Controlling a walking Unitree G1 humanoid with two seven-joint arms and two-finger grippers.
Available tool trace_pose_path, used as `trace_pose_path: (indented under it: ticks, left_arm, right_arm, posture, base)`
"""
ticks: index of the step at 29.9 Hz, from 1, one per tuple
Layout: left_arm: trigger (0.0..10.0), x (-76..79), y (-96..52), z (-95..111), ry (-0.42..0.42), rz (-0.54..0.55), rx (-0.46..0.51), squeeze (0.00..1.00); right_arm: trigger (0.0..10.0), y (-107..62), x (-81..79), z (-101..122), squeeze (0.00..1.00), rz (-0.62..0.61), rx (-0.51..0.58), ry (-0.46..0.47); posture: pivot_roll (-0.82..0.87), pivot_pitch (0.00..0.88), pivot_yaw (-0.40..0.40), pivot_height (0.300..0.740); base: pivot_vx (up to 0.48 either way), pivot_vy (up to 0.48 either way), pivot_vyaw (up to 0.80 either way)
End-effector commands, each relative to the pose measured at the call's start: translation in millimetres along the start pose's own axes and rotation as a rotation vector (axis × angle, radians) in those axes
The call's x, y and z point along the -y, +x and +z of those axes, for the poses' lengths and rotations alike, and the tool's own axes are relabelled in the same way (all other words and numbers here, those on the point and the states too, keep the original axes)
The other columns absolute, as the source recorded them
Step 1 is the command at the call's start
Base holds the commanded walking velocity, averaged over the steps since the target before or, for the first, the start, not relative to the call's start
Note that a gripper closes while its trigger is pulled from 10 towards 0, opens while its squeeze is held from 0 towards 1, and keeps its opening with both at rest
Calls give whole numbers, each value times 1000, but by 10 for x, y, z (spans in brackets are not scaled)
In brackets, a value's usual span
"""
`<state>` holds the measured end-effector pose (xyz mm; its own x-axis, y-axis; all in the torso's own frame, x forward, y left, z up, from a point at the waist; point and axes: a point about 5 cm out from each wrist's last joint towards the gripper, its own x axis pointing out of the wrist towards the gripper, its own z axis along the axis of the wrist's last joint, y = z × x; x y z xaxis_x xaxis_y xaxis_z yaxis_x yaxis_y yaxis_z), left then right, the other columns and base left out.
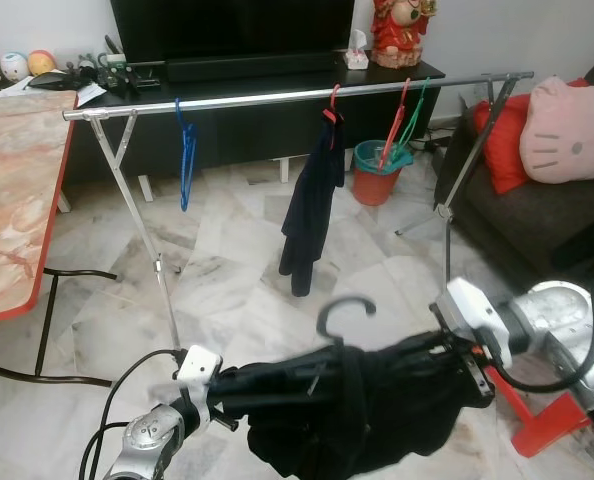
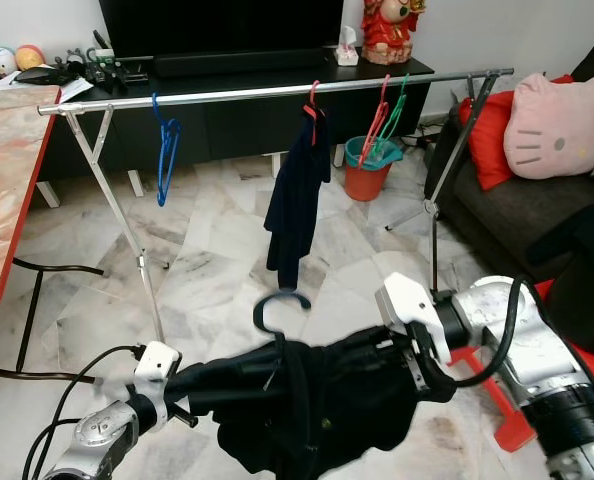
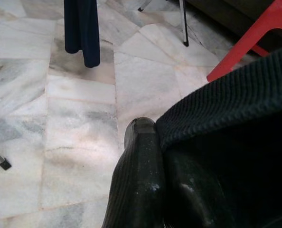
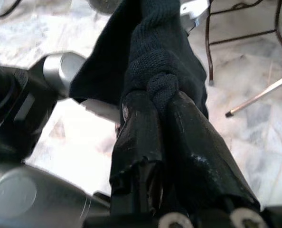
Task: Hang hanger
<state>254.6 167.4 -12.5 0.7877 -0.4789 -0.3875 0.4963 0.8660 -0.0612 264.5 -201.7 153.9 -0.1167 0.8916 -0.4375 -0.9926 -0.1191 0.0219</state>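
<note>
Both grippers are holding the hanger (image 1: 343, 312) with its black garment (image 1: 357, 400) low and near, well short of the rail (image 1: 297, 95). Left gripper (image 1: 239, 388) and right gripper (image 2: 409, 362) are clamping knit cloth at opposite ends. Cloth is likely soft, light, saggy; the hook is stiff, better guided by the shoulders.

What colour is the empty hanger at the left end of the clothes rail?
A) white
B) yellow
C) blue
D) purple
C: the empty hanger hooked near the left end of the clothes rail is blue, with nothing hanging on it.
</note>
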Motion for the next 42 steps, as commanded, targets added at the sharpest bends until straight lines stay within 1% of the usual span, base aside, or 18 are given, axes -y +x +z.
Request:
trace_pose_path:
  ticks: [1, 5, 15, 17, 18, 19, 20, 21, 23, 26, 27, 30, 31, 32, 33, 35, 38, 42]
  left_arm:
    - [10000, -53, -66, -100, -17, 35, -50, 0]
    - [10000, -68, -70, -100, -13, 40, -54, 0]
    - [10000, -82, -70, -95, -4, 42, -62, 0]
    - [10000, -84, -70, -96, -3, 43, -65, 0]
    - [10000, -93, -70, -95, 4, 48, -70, 0]
    - [10000, -93, -70, -95, 4, 48, -70, 0]
    - [10000, -104, -70, -92, 14, 55, -75, 0]
    - [10000, -106, -68, -91, 15, 56, -77, 0]
    - [10000, -111, -62, -93, 28, 58, -92, 0]
    - [10000, -116, -60, -113, 70, 52, -133, 0]
    - [10000, -116, -62, -124, 78, 52, -145, 0]
    - [10000, -123, -74, -164, 86, 63, -179, 0]
    - [10000, -123, -74, -164, 86, 63, -179, 0]
    - [10000, -108, -87, -214, 111, 55, -215, 0]
    - [10000, -94, -95, -242, 125, 46, -231, 0]
    - [10000, -88, -96, -247, 122, 46, -231, 0]
    - [10000, -75, -95, -253, 114, 43, -228, 0]
    - [10000, -60, -96, -276, 118, 42, -241, 0]
  right_arm:
    - [0, -47, -38, 54, 0, 38, -38, -52]
    - [0, -67, -77, 48, 0, 59, -45, -41]
    - [0, -111, -237, -51, 0, 146, -146, -15]
    - [0, -123, -262, -116, 0, 162, -206, -5]
    - [0, -156, -276, -241, 0, 177, -318, 2]
    - [0, -156, -276, -241, 0, 177, -318, 2]
    - [0, -196, -288, -379, 0, 196, -439, 6]
    - [0, -212, -292, -440, 0, 205, -488, 8]
    - [0, -218, -275, -516, 0, 202, -528, 15]
    - [0, -166, -192, -549, 0, 134, -515, 4]
    - [0, -115, -122, -528, 0, 77, -501, -21]
    - [0, -61, 23, -481, 0, -48, -464, -61]
    - [0, -61, 23, -481, 0, -48, -464, -61]
    - [0, -55, 92, -450, 0, -103, -410, -66]
    - [0, -53, 95, -417, 0, -106, -358, -59]
    - [0, -55, 82, -420, 0, -93, -353, -60]
    - [0, -59, 23, -479, 0, -53, -398, -61]
    - [0, -66, 8, -493, 0, -46, -390, -45]
  posture:
    - [-32, 0, -40, 740]
    - [-30, 0, -36, 740]
    - [-32, 0, -35, 740]
    - [-34, 0, -36, 740]
    - [-34, 0, -36, 740]
    - [-34, 0, -36, 740]
    - [-34, 0, -36, 740]
    - [-34, 0, -36, 740]
    - [-37, 0, -36, 740]
    - [-37, 0, -36, 740]
    - [-37, 0, -36, 740]
    - [-37, 0, -36, 740]
    - [-37, 0, -36, 740]
    - [-37, 0, -36, 740]
    - [-37, 0, -36, 740]
    - [-37, 0, -36, 740]
    - [-37, 0, -33, 740]
    - [-37, 0, -33, 740]
  base:
    - [0, 0, 0]
    - [0, 0, 0]
    - [0, 0, 0]
    - [0, 0, 0]
    - [0, 0, 0]
    - [0, 0, 0]
    - [0, 0, 0]
    - [0, 0, 0]
    - [0, 0, 0]
    - [0, 0, 0]
    - [0, 0, 0]
    - [0, 0, 0]
    - [0, 0, 0]
    - [0, 0, 0]
    - [0, 0, 0]
    - [0, 0, 0]
    - [0, 0, 0]
    - [0, 0, 0]
